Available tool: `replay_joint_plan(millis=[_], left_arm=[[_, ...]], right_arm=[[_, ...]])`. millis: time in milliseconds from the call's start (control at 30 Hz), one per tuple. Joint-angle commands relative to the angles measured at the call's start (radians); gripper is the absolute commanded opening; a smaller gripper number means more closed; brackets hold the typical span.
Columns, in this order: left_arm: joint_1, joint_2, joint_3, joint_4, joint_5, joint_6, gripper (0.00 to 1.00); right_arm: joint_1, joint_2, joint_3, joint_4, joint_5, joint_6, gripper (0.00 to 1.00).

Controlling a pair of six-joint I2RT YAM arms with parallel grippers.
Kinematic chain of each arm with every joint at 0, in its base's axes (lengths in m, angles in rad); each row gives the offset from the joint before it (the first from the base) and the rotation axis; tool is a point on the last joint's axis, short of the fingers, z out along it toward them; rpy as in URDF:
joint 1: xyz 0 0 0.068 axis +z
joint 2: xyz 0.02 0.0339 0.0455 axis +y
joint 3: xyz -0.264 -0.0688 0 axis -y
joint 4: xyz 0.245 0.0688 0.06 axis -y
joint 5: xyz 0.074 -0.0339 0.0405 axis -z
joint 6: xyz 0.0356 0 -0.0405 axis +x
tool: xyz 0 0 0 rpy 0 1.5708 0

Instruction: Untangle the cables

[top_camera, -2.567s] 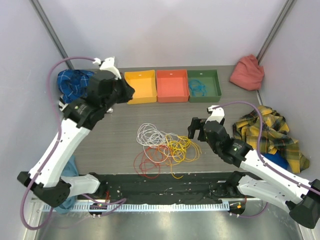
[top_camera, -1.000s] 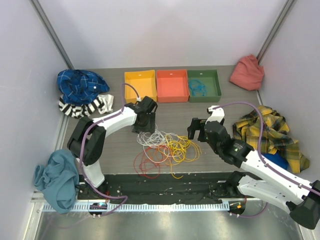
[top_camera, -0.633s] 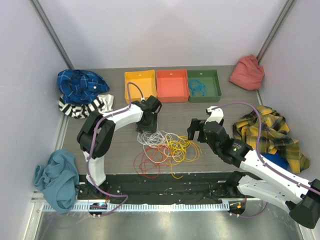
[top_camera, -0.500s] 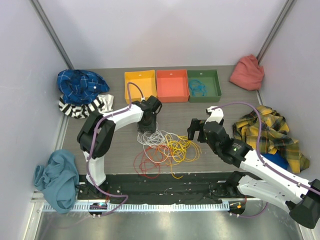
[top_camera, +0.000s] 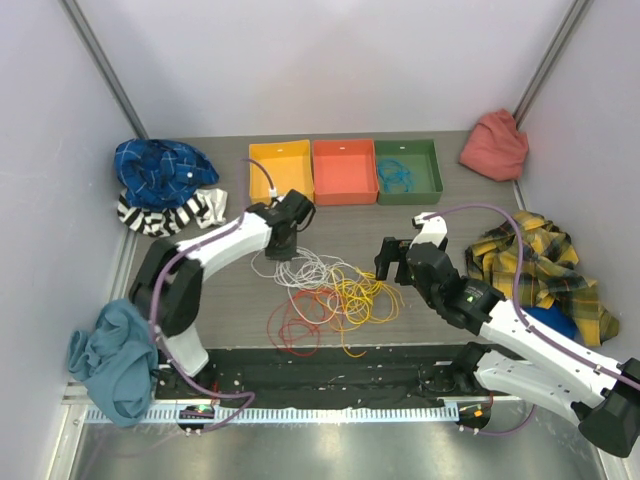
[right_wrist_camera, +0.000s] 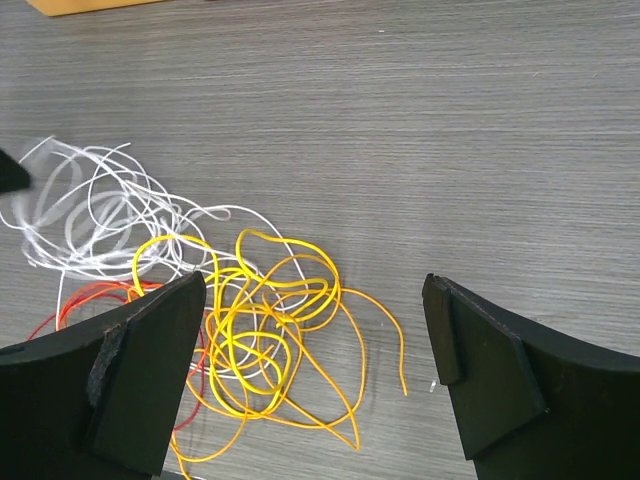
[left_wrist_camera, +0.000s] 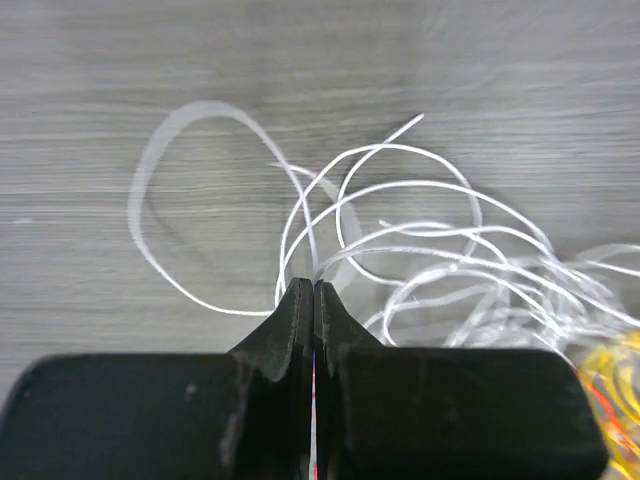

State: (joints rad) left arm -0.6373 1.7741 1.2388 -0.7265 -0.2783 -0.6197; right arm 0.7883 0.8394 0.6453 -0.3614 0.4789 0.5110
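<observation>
So, worktop (top_camera: 350,225): grey wood grain | cables (top_camera: 345,295): white, yellow, orange and red heap mid-worktop, between the arms | left pincer (left_wrist_camera: 313,292): pinched tight on a white strand at the heap's far-left edge | right pincer (right_wrist_camera: 312,300): wide open, holding nothing, just right of the heap

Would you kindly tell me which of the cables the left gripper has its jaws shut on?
The white cable: its strands run into the left gripper, shut on it; the yellow cable and red cable lie ungripped.
</observation>
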Motion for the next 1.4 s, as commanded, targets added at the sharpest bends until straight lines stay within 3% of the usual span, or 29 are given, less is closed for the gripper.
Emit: replay_joint_plan(millis=[0, 233, 533, 633, 733, 933, 1033, 1267, 1367], left_arm=[[-0.021, -0.247, 0.071, -0.031, -0.139, 0.015, 0.0], [-0.053, -0.366, 0.378, -0.117, -0.196, 0.058, 0.0], [-0.068, -0.32, 0.778, -0.246, -0.164, 0.113, 0.0], [-0.108, -0.28, 0.82, -0.267, -0.122, 0.117, 0.0], [-0.15, -0.277, 0.76, -0.261, -0.102, 0.1, 0.0], [-0.151, -0.393, 0.432, -0.117, -0.05, 0.06, 0.0], [-0.151, -0.391, 0.409, -0.116, -0.064, 0.061, 0.0], [-0.15, -0.324, 0.389, -0.217, -0.206, 0.042, 0.0], [-0.141, -0.393, 0.295, -0.194, -0.249, 0.017, 0.0]], right_arm=[[0.002, 0.003, 0.063, 0.009, 0.003, -0.008, 1.0], [0.0, 0.039, 0.108, 0.015, -0.02, -0.012, 0.99], [0.002, 0.032, 0.159, 0.003, -0.028, -0.022, 1.0], [0.002, 0.029, 0.163, -0.001, -0.025, -0.022, 1.0], [0.002, 0.023, 0.16, 0.006, -0.025, -0.009, 1.0], [0.002, 0.026, 0.137, 0.109, -0.083, 0.007, 0.95], [0.002, 0.058, 0.105, 0.191, -0.163, 0.001, 0.86], [0.011, 0.098, 0.048, 0.188, -0.166, 0.035, 0.89], [0.012, 0.109, 0.045, 0.2, -0.148, 0.026, 0.89]])
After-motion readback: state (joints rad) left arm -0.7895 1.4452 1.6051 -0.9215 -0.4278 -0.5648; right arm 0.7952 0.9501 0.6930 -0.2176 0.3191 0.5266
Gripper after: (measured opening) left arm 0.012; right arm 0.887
